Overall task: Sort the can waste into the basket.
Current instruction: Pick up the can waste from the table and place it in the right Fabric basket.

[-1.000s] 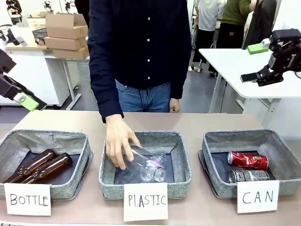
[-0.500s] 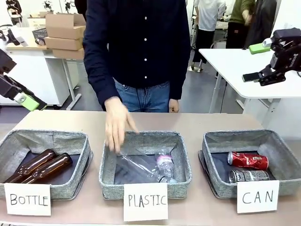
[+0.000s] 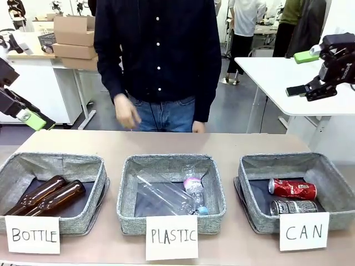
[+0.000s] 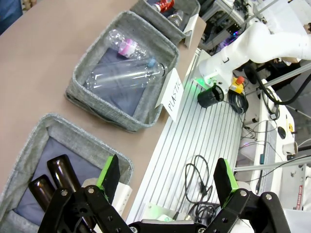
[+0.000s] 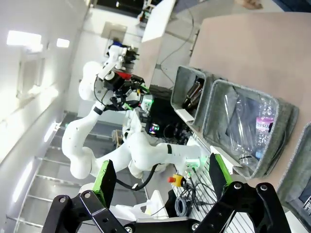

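Note:
The red can point(image 3: 292, 188) and the black-and-silver can point(image 3: 293, 206) lie side by side inside the grey basket point(image 3: 247, 166) behind the "CAN" card point(image 3: 304, 231) at the right. The left wrist view shows that basket point(image 4: 187, 10) at its top edge, with the red can point(image 4: 164, 5) in it. My left gripper point(image 3: 21, 100) hangs high at the far left, open and holding nothing point(image 4: 167, 174). High at the far right, my right gripper point(image 3: 299, 73) is open too, with nothing between its fingers point(image 5: 163, 174). Both are far from the cans.
The middle basket point(image 3: 126, 205), carded "PLASTIC", holds clear plastic bottles point(image 3: 172, 194). In the left basket point(image 3: 100, 183), carded "BOTTLE", lie two brown glass bottles point(image 3: 47, 197). A person stands at the table's far side, one hand point(image 3: 126, 113) held back above the far edge.
The person's hand has let go of the clear bottles in the middle basket and drawn back up to the body. Both arms have stayed where they were.

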